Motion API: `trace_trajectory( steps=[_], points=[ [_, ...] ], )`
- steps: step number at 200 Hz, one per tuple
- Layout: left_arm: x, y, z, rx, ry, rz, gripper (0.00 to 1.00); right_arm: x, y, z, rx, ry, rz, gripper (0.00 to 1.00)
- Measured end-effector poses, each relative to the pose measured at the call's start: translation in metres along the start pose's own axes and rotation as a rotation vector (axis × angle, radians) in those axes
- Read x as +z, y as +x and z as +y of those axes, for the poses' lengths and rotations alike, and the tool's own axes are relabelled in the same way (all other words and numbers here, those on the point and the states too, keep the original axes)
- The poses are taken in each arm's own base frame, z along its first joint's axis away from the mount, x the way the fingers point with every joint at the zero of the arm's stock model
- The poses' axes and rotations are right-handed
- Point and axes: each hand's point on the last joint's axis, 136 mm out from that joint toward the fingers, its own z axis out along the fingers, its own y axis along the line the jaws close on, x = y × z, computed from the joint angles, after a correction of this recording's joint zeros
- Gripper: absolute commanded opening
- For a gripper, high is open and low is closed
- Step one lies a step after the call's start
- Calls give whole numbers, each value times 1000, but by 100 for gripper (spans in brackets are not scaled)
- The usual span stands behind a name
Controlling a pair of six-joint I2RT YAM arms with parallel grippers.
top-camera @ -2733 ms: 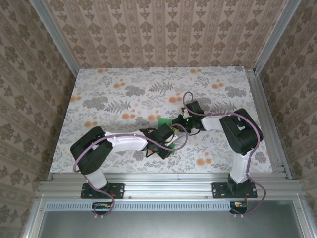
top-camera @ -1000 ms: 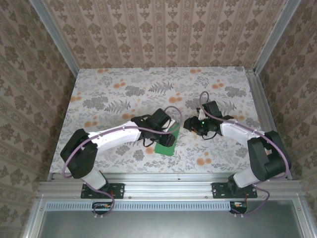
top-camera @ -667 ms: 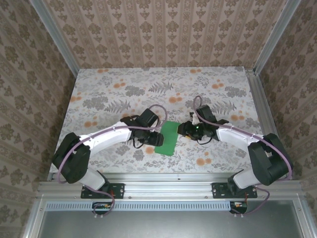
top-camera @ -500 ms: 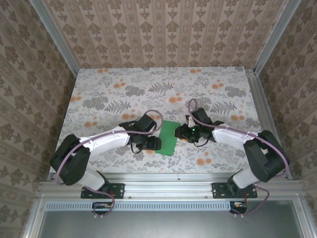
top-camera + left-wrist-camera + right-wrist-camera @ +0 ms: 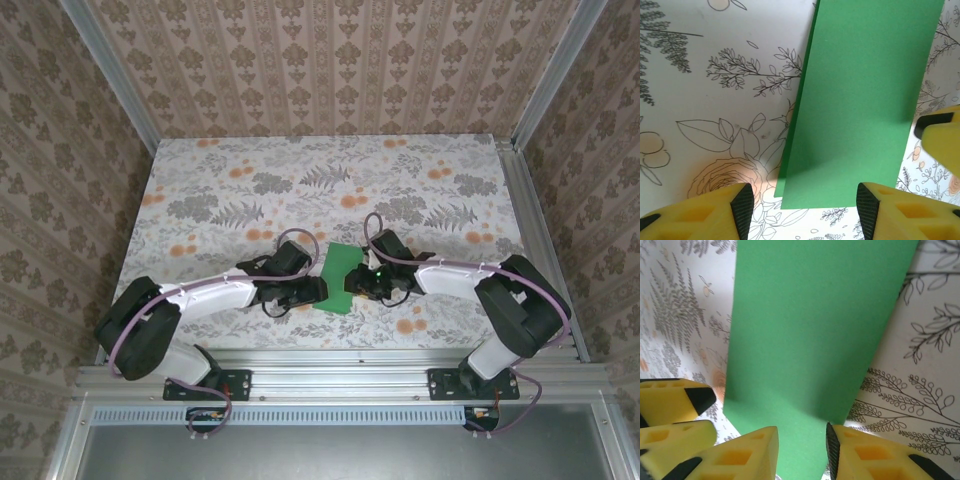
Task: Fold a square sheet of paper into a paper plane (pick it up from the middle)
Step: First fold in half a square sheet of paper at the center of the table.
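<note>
The square sheet of paper [image 5: 336, 270] lies folded into a narrow bright-green rectangle on the floral tabletop, near the front middle. My left gripper [image 5: 312, 291] sits low at its left side and is open. In the left wrist view its fingers stand wide apart, with the sheet's [image 5: 865, 100] near short edge just ahead of the left gripper [image 5: 800, 206]. My right gripper [image 5: 353, 284] is at the sheet's right side. In the right wrist view the green sheet [image 5: 810, 325] runs down into the gap of the right gripper [image 5: 802, 452], whose jaws stand apart.
The two grippers face each other across the sheet, a few centimetres apart. A right fingertip [image 5: 941, 142] shows in the left wrist view, and the left fingers [image 5: 672, 400] show in the right wrist view. The table's front rail [image 5: 340, 362] is close behind both.
The left gripper has come off the sheet, opened wider and risen at the sheet's left side. The right gripper has slid left onto the sheet's right edge and narrowed its jaws.
</note>
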Motion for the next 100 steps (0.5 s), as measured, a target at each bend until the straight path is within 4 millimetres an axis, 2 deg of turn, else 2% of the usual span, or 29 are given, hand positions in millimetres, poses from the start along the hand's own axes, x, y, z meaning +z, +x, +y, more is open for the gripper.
trace_trajectory(
  steps=[28,56,100],
  points=[
    [0,-3,-3,0,13,-10,59,-1,7,-8,12,33,-1,46],
    [-3,-5,-6,10,11,-9,58,-3,6,-8,20,36,-16,46],
    [-10,-19,-31,69,61,-35,50,3,5,-5,71,-4,-18,45]
  ],
)
